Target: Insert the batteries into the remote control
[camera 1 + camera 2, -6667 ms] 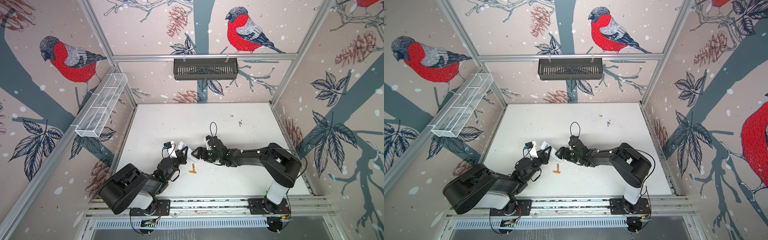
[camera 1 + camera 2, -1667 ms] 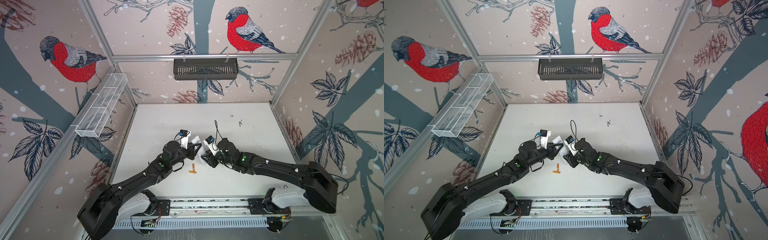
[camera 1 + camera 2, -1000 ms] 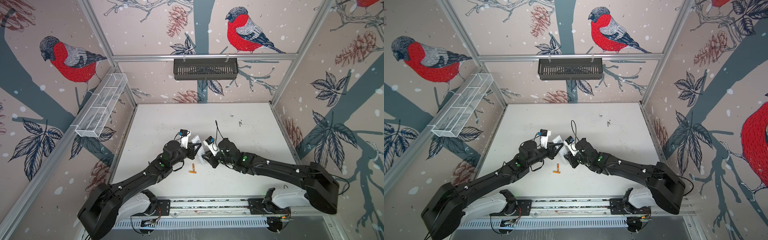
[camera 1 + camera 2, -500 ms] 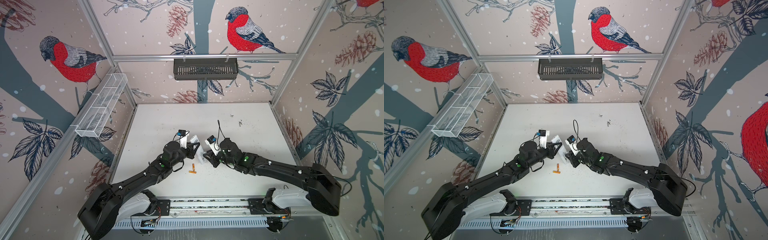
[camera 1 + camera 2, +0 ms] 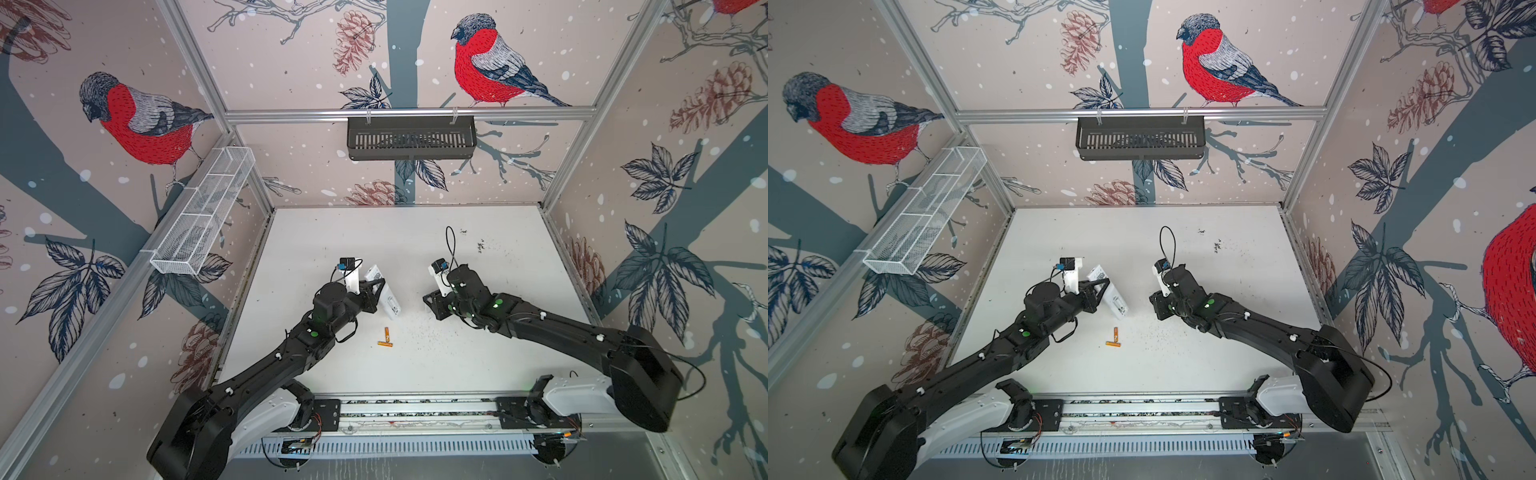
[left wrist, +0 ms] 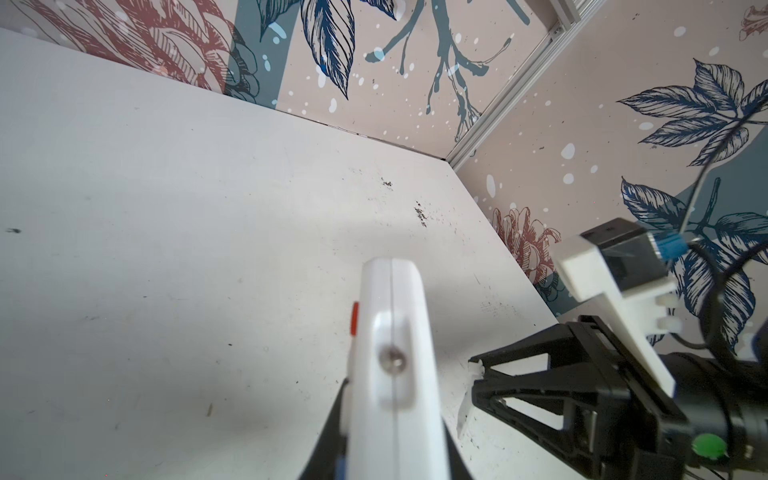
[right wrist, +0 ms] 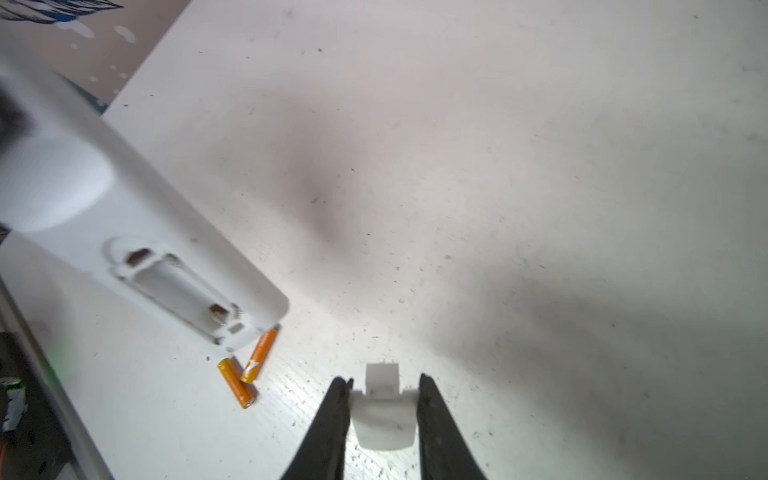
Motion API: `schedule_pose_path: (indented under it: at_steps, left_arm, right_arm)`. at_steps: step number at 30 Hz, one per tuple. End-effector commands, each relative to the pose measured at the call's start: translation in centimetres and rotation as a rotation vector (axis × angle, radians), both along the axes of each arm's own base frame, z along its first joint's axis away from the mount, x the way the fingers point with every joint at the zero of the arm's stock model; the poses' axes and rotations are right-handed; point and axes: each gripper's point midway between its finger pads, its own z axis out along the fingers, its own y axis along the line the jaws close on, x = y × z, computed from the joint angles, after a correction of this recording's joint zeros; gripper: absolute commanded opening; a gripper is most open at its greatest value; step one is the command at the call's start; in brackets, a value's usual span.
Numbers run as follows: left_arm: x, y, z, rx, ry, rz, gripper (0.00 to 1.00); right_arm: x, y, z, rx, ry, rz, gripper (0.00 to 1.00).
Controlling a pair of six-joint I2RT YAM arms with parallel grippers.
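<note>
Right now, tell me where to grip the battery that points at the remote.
Take the battery by the middle of its barrel, from straight above, jaws across its width. It lies flat on the table, one end against the other battery, the other near the low end of the remote, so only its long sides are free.

In the left wrist view, shows only the blurred near end of the remote control (image 6: pixel 395 332), cut off at the frame edge, button face turned away, and hiding most of the left gripper (image 6: pixel 395 440) clamped on it. In the right wrist view, blurs the remote's far end and runs it out of frame, crops the right gripper (image 7: pixel 384 386) pinching the white cover (image 7: pixel 384 419), and leaves the print on the batteries (image 7: pixel 258 355) unreadable. In both top views, renders those cells too small to tell their ends apart and hides the cover under the right gripper.
</note>
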Motion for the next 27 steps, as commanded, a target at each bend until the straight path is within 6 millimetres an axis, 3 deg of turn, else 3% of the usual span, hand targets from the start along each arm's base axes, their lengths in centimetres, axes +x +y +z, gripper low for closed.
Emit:
schedule_pose_path:
  at_steps: [1,9,15,23,27]
  left_arm:
    - [-0.6,0.3,0.0,0.022,0.015,-0.034,0.00]
    - [-1.1,2.1,-0.4,0.108,0.096,0.022,0.00]
    - [-1.9,3.0,0.3,0.097,0.083,0.045,0.00]
    - [-2.3,3.6,0.8,0.094,0.077,0.065,0.00]
    - [-2.2,4.0,0.8,0.101,0.076,0.087,0.00]
  right_arm:
    - [0.1,-3.1,-3.0,-0.120,0.127,-0.123,0.19]
    - [0.5,-6.4,-8.1,-0.310,0.248,-0.260,0.19]
    - [0.5,-7.7,-10.5,-0.398,0.289,-0.322,0.19]
    - [0.6,-7.5,-11.2,-0.397,0.296,-0.332,0.29]
    - [0.6,-7.0,-10.1,-0.395,0.255,-0.311,0.45]
